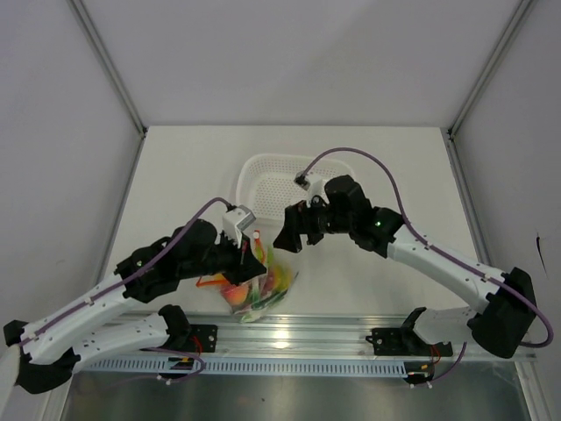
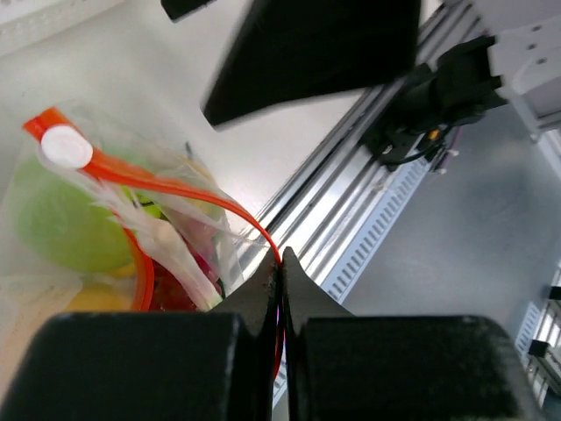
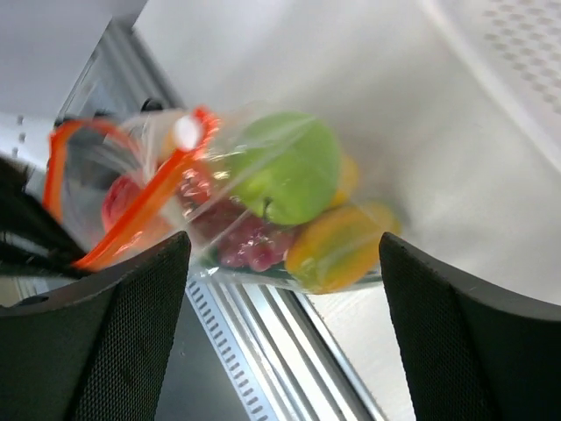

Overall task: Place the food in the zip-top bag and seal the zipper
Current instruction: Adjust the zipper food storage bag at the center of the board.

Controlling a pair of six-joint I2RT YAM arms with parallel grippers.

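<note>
The clear zip-top bag (image 1: 260,285) hangs above the table's near edge, filled with the food: a green apple (image 3: 294,171), dark red grapes (image 3: 245,246) and an orange-yellow fruit (image 3: 337,250). Its red-orange zipper (image 2: 175,187) carries a white slider (image 2: 67,146) near one end. My left gripper (image 2: 281,263) is shut on the zipper strip at the bag's mouth; in the top view it (image 1: 248,250) sits just above the bag. My right gripper (image 3: 280,254) is open and empty, held above and beside the bag (image 3: 263,202), and in the top view it (image 1: 294,232) is to the bag's upper right.
The white perforated basket (image 1: 263,180) stands behind the bag, with nothing visible in it. An aluminium rail (image 1: 289,338) runs along the table's near edge, right under the bag. The basket's rim also shows in the right wrist view (image 3: 517,70).
</note>
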